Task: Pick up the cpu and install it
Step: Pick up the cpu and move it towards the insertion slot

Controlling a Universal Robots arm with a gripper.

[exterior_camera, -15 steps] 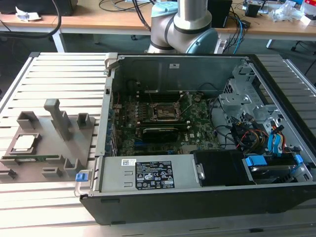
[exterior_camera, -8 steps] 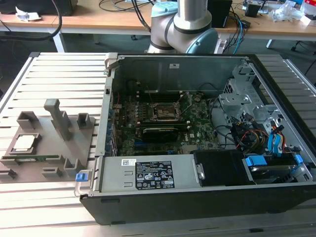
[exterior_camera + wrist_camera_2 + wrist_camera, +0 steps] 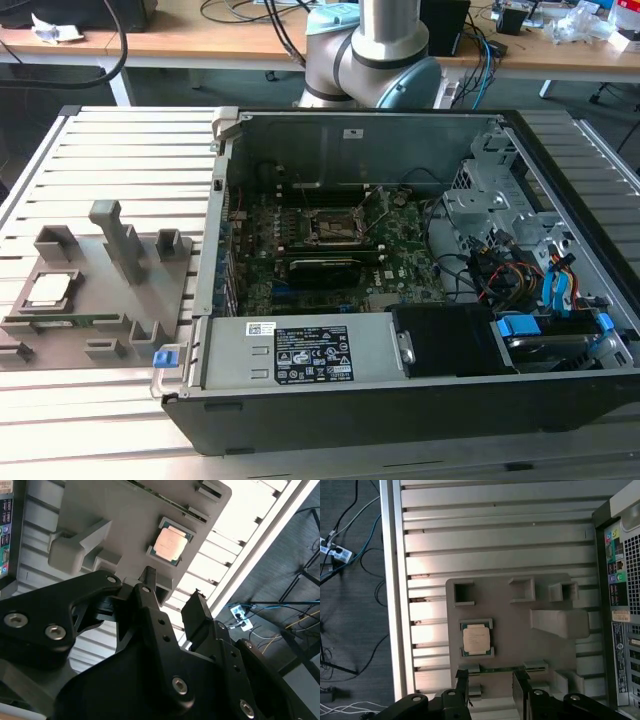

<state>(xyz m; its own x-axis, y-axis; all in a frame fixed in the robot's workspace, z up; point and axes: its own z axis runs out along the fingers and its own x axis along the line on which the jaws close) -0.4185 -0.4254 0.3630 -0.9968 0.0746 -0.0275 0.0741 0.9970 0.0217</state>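
The cpu [image 3: 48, 290] is a small silvery square chip lying flat in a recess of the grey plastic tray [image 3: 100, 300], at the exterior view's left. In both wrist views the cpu [image 3: 171, 544] [image 3: 476, 639] lies untouched in its recess. My gripper [image 3: 172, 592] [image 3: 491, 682] hangs well above the tray [image 3: 510, 630], open, with nothing between its two black fingers [image 3: 461, 681]. The dark metal-framed socket [image 3: 335, 228] sits on the motherboard inside the open computer case [image 3: 300, 400].
The tray has raised posts [image 3: 118, 240] and slots around the cpu. The case stands at the tray's right on a ribbed metal table [image 3: 120, 150]. My arm's base [image 3: 385, 50] rises behind the case. Cables and drive bays [image 3: 520, 260] crowd the case's right side.
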